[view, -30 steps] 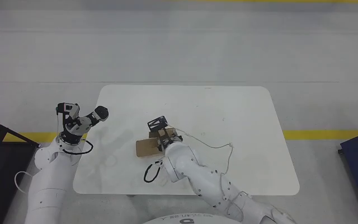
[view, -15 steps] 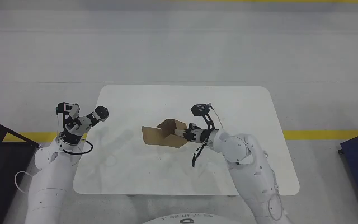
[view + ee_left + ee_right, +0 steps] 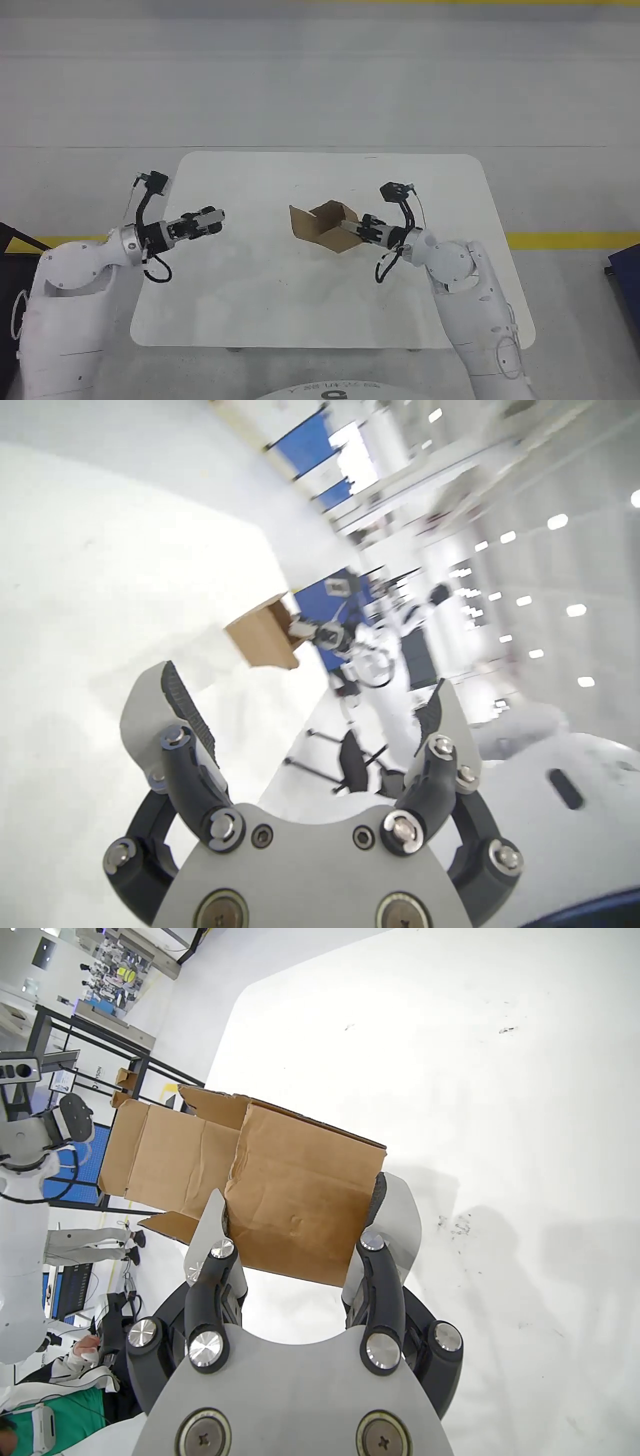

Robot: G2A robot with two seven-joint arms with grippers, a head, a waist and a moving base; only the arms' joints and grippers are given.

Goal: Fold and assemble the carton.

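**A:** Where's the carton?

**B:** Around the middle of the surface, a bit to the right-arm side. It's plain brown corrugated cardboard, half opened into a skewed tube. The open end and its flaps point toward the left arm.

**A:** Condition?

**B:** Rough. The big panel is creased and dented, the fold line next to it is crumpled, and the flap edges are ragged. One long flap is folded out flat, with shorter ones sticking out beside it.

**A:** Right jaws?

**B:** Pinching the carton at the end nearest the right arm, one pad on each side edge of the panel. Can't tell whether the bottom edge touches the surface or sits just above it.

**A:** Left jaws?

**B:** Spread wide with nothing between them. The fingers are grey metal and the pads black and ribbed. They hang over the left part of the surface, aimed at the carton but well apart from it.

**A:** The surface itself?

**B:** Smooth and white with rounded corners. There are a few dark scuff specks near the right arm.
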